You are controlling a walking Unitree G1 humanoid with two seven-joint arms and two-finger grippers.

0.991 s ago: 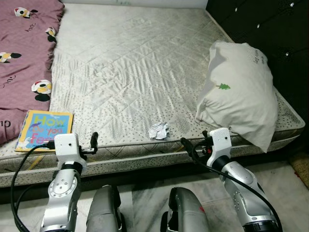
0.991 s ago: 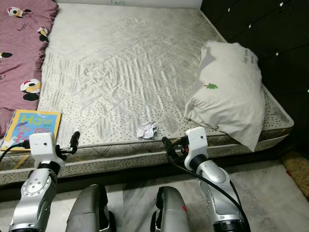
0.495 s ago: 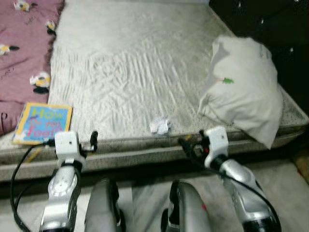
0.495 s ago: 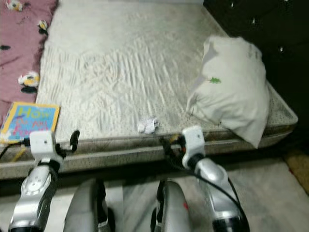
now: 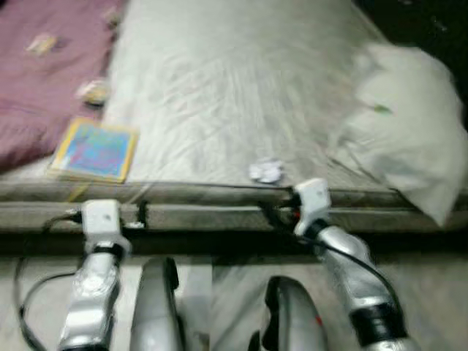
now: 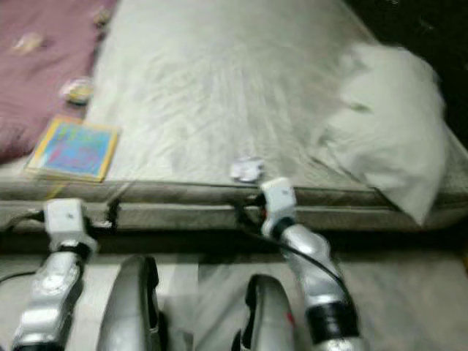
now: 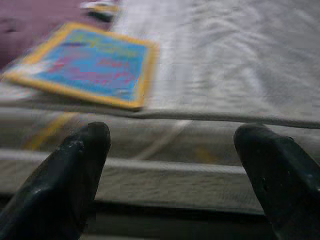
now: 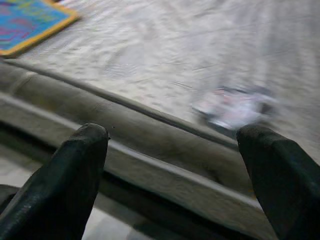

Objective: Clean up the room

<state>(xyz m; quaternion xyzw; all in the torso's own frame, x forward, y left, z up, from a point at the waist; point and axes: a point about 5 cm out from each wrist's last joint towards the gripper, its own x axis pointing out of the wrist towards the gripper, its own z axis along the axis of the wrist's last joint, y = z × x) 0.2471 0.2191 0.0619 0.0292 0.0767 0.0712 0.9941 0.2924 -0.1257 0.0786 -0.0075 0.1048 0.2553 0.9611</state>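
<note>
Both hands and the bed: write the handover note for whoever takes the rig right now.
Left hand: open, holding nothing, level with the mattress edge, facing the picture book.
Right hand: open, holding nothing, at the mattress edge just short of the crumpled paper.
On the bed: book near the front edge beside the maroon blanket; paper scrap near the front edge; white pillow on the robot's right.
Done: nothing picked up yet.
Left: collect the paper, then the book; tidy pillow and blanket. Views are motion-blurred.

Blue/yellow book (image 5: 95, 149), white pillow (image 5: 409, 139), maroon blanket (image 5: 44, 124).
</note>
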